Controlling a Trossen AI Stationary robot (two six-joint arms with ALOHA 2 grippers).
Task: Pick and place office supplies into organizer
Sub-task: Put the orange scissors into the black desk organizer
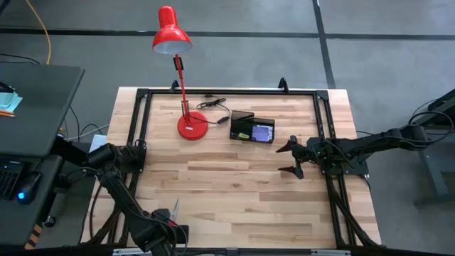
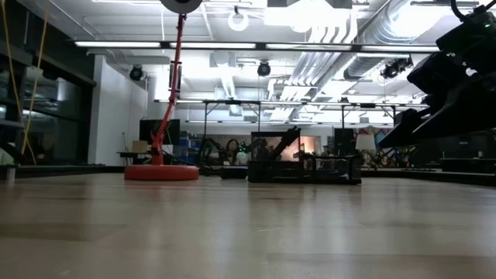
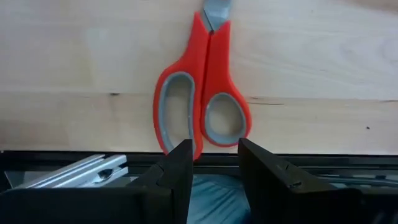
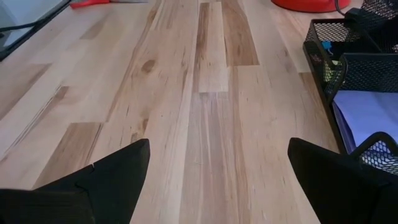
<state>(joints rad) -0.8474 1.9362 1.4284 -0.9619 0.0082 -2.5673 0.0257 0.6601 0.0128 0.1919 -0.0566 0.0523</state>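
Note:
The red-handled scissors [image 3: 202,93] lie flat on the wood at the table's near edge, shut, with their blades [image 1: 175,208] pointing away from my left gripper [image 3: 214,165]. That gripper is open by a narrow gap and hovers just short of the handle loops, over the edge rail. The black mesh organizer [image 1: 252,128] stands near the far middle and holds the purple notepad [image 4: 367,112]. My right gripper [image 1: 291,158] is wide open above bare wood, to the right of the organizer [image 4: 348,62] and nearer than it. No pens show.
The red desk lamp stands on its base [image 1: 192,126] left of the organizer, with its cord [image 1: 213,105] behind it. A black frame rail [image 1: 227,92] runs round the table top. Bare wood [image 1: 234,185] lies between the two grippers.

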